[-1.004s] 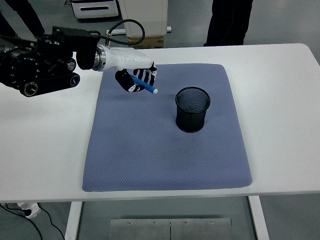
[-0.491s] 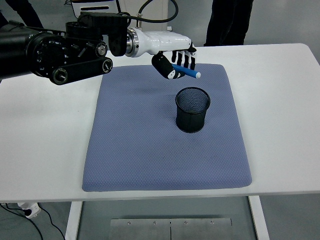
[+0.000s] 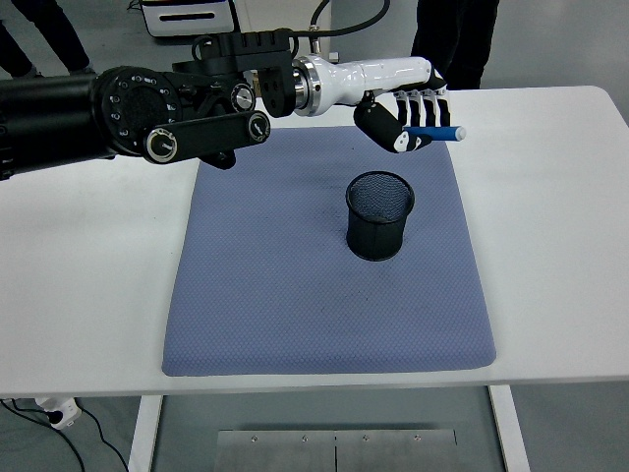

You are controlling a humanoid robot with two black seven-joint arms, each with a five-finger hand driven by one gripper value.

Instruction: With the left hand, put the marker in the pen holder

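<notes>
My left hand [image 3: 413, 120] reaches in from the left on a black arm with a white forearm, and its fingers are curled on a blue marker [image 3: 434, 132]. The marker lies nearly level, its white tip pointing right. The hand hovers over the far right part of the blue-grey mat [image 3: 295, 295], beyond and slightly right of the black mesh pen holder [image 3: 379, 214]. The holder stands upright on the mat, and nothing shows inside it. My right hand is out of view.
The mat lies on a white table [image 3: 560, 246]. People's dark legs [image 3: 447, 39] stand behind the far edge, beside a white unit.
My left arm has swung to the right and a little farther away with the marker, from the mat's far left to beyond the pen holder. The holder has not moved.
</notes>
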